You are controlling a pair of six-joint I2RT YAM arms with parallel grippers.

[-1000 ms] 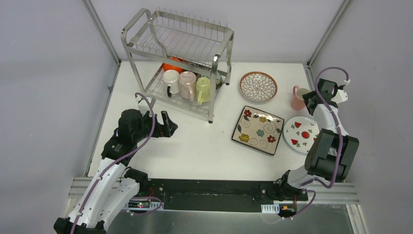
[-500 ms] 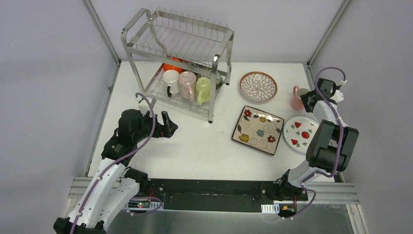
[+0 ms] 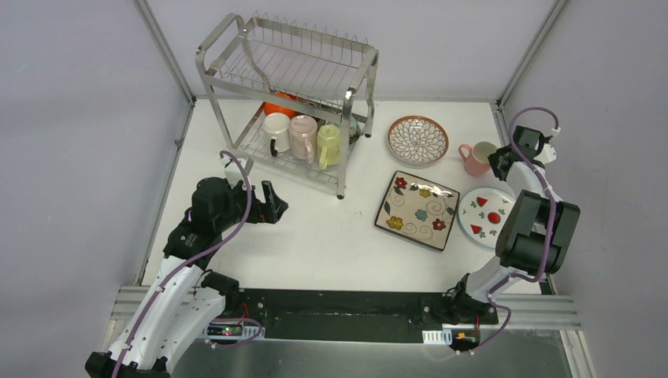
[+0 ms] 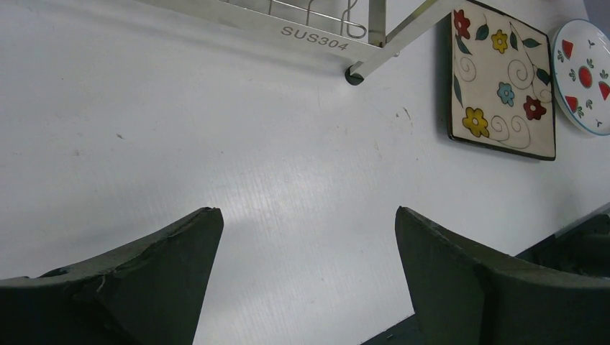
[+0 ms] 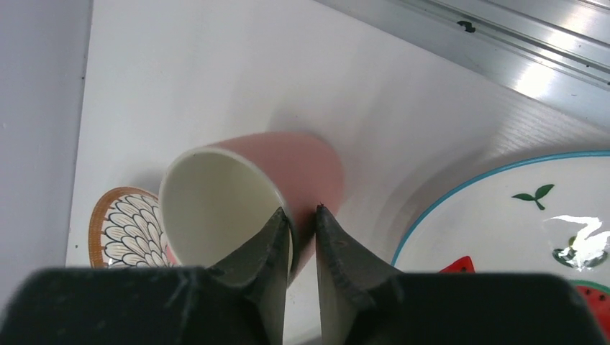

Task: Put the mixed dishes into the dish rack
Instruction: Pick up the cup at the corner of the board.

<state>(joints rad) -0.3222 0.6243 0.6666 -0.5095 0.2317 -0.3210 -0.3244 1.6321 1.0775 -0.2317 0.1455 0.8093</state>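
The steel dish rack [image 3: 287,87] stands at the back left. Its lower shelf holds a white mug [image 3: 276,127], a pink mug [image 3: 302,134], a yellow-green mug [image 3: 329,143] and an orange bowl [image 3: 277,105]. On the table lie the petal-pattern plate [image 3: 417,139], the square floral plate [image 3: 417,209] and the white red-marked plate [image 3: 484,214]. A second pink mug [image 5: 302,162] sits tilted at the far right [image 3: 475,157]. My right gripper [image 5: 302,210] pinches its wall, one finger inside and one outside. My left gripper [image 4: 306,210] hangs open over bare table, in front of the rack.
The rack's foot and base rail [image 4: 316,32] lie just beyond my left gripper. The table's metal edge rail [image 5: 503,43] runs close behind the held mug. The enclosure walls stand on both sides.
My right gripper's fingers have closed onto the pink mug's wall. The mug has tipped and shifted slightly left, and its handle now points left. The left arm has barely moved.
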